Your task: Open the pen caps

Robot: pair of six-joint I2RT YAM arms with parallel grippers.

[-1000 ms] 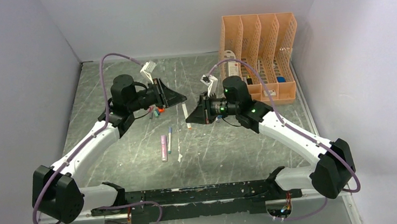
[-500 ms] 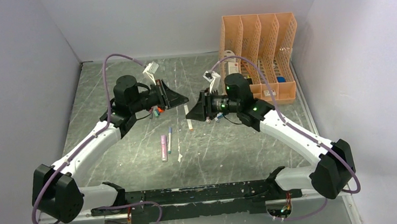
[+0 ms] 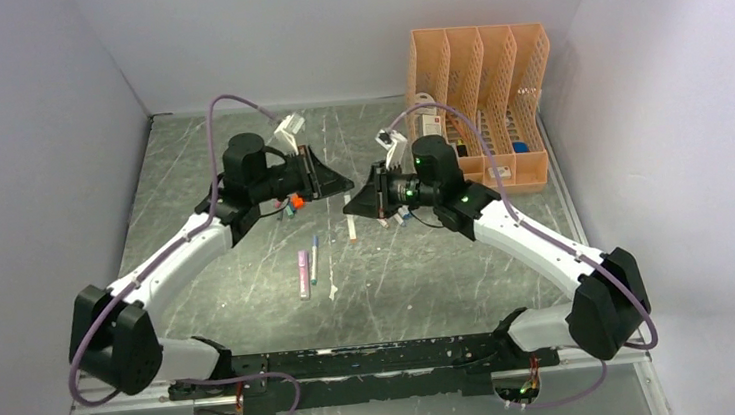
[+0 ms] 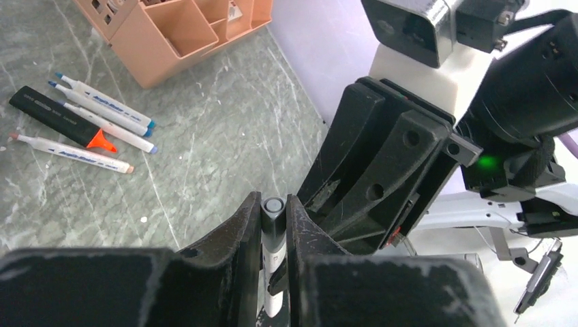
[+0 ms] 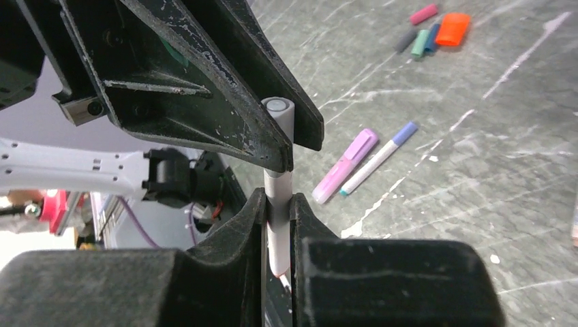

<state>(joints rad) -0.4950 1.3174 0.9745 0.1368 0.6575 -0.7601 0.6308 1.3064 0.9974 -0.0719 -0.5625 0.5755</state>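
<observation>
The pen (image 5: 277,178) stands almost upright between both sets of jaws. The left gripper (image 4: 273,201) pinches the top end tight, where the cap (image 4: 273,212) is. The cap looks dark, with a flat, round grey top. The right gripper (image 5: 277,197) pinches the smooth white barrel tight, just under the left jaws.

The black jaws cover the spot where the cap meets the barrel, so I cannot tell if the cap has come loose. The bottom of the pen sticks out below the right jaws, white with a tiny red tip. Both sets of jaws are hard black plastic, shaped like wedges, with pale scratches.

Far past the right jaws, some loose caps (image 5: 419,42) lie close together on the table (image 4: 225,109). They are orange, pink, teal, blue and dark. Nearer those jaws lie a fat pink-purple highlighter (image 5: 345,165) and a thin blue-capped pen (image 5: 379,158), side by side.

Far past the left jaws lie a chunky black marker (image 4: 51,114) with a bare orange tip and four thin white pens (image 4: 102,101). Behind them is a peach plastic box (image 4: 204,48), cut off at the edge. The table is grey and shiny like stone, with white scratches.
</observation>
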